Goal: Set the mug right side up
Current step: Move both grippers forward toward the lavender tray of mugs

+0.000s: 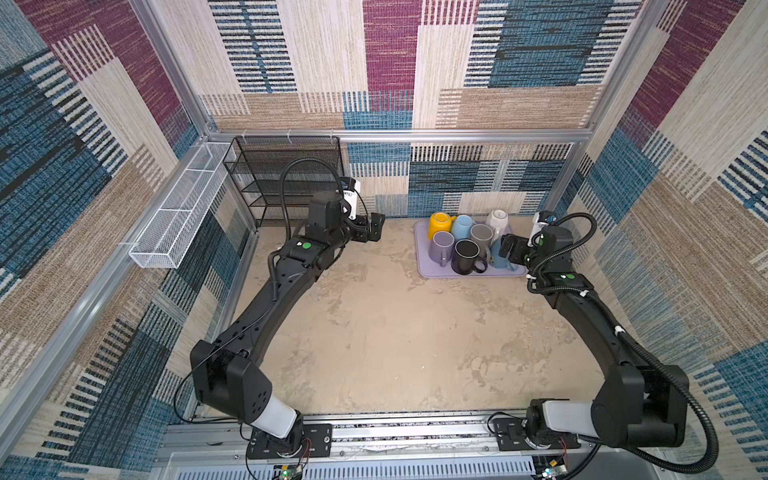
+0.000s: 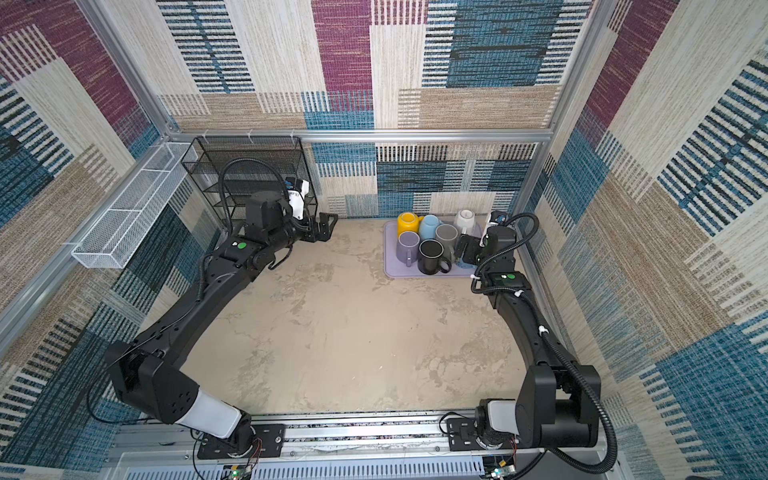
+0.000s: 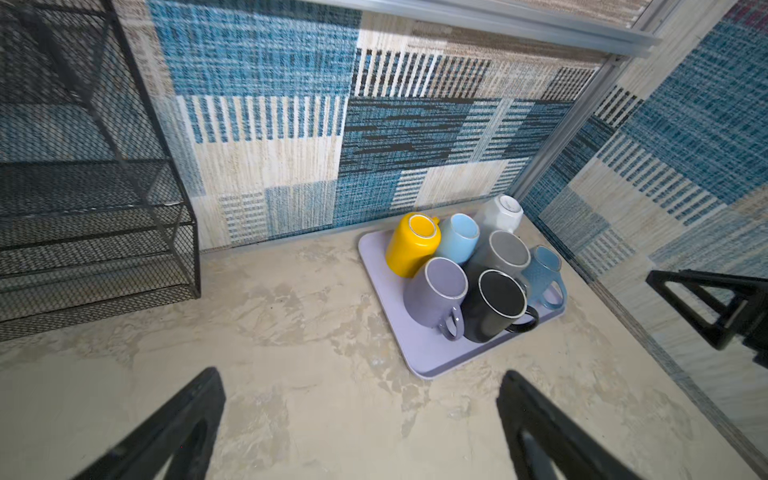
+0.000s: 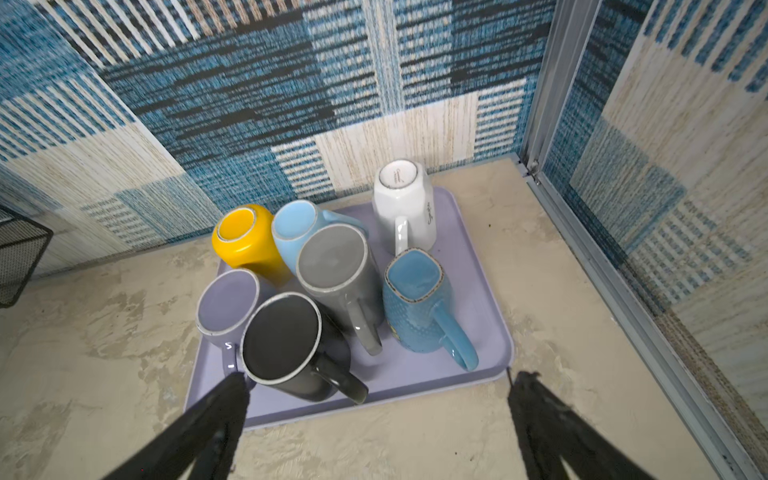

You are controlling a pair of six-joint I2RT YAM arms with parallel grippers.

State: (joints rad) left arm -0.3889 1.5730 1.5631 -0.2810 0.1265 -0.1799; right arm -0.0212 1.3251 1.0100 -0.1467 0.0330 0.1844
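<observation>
Hovering with right gripper (image 4: 380, 376) spread wide near the upside-down textured blue mug (image 4: 415, 316) on the lavender tray (image 4: 415, 386). Holding left gripper (image 3: 359, 374) likewise apart near the black mesh rack (image 1: 286, 178).

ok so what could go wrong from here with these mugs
The black mug, grey mug and lavender mug stand base-up, seemingly pressed together on the tray; lifting one may tip a neighbour. The square blue mug has its handle toward the open right gripper, which could clip it on approach.

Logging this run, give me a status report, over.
Left claw open, empty. Right claw open, empty, by tray edge. Seven mugs bottoms-up, clustered close.
</observation>
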